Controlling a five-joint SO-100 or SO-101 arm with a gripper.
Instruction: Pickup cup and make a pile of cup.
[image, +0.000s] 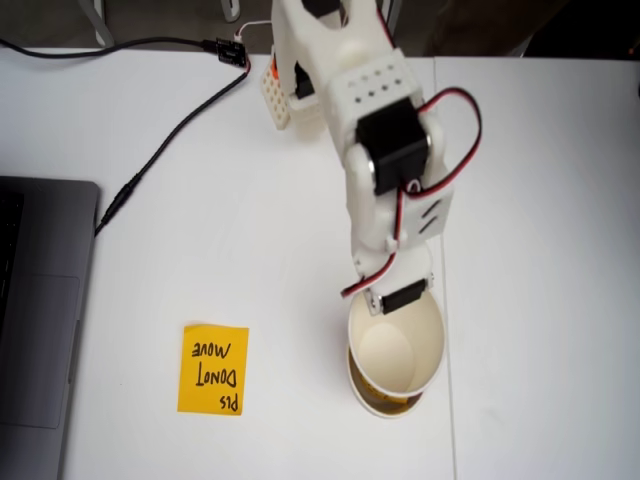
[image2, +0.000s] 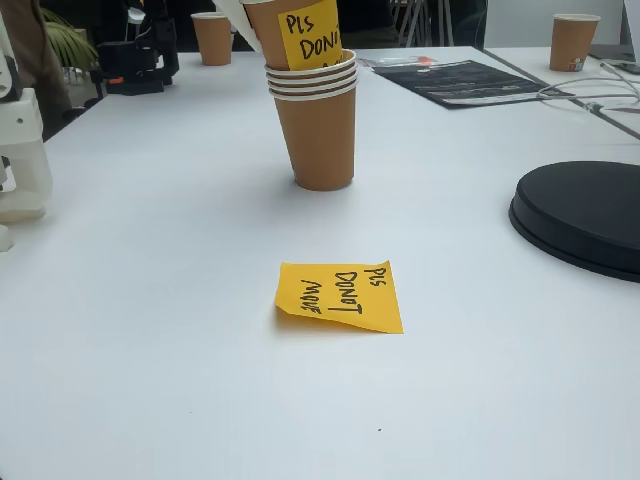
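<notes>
Cups first: in the overhead-looking fixed view, one white cup (image: 395, 350) hangs tilted at the end of my arm, its mouth open to the camera, and it sits directly over a second cup (image: 385, 398), whose rim peeks out beneath the upper cup and its yellow patch. Both lie to the right of the orange note (image: 213, 369) in that view, well apart from it. My gripper (image: 400, 296) is at the upper cup's far rim, and the cup's tilt suggests I have it pinched there, with the fingertips clamped shut on the rim.

I judge the step in hand to be the nesting itself: the lifted cup is over the standing one and appears partly entered, though I cannot tell how deep it sits.

Next, I think the move calls for levelling the upper cup so its axis lines up with the lower one, pressing straight down until the rims come close, then letting go and lifting clear without dragging the pile sideways. A tilted push could tip the lower cup.

In the low fixed view, a brown stack (image2: 312, 110) stands beyond a note (image2: 340, 296) on the table (image2: 150, 380), with a black disc (image2: 585, 215) to the right.
</notes>
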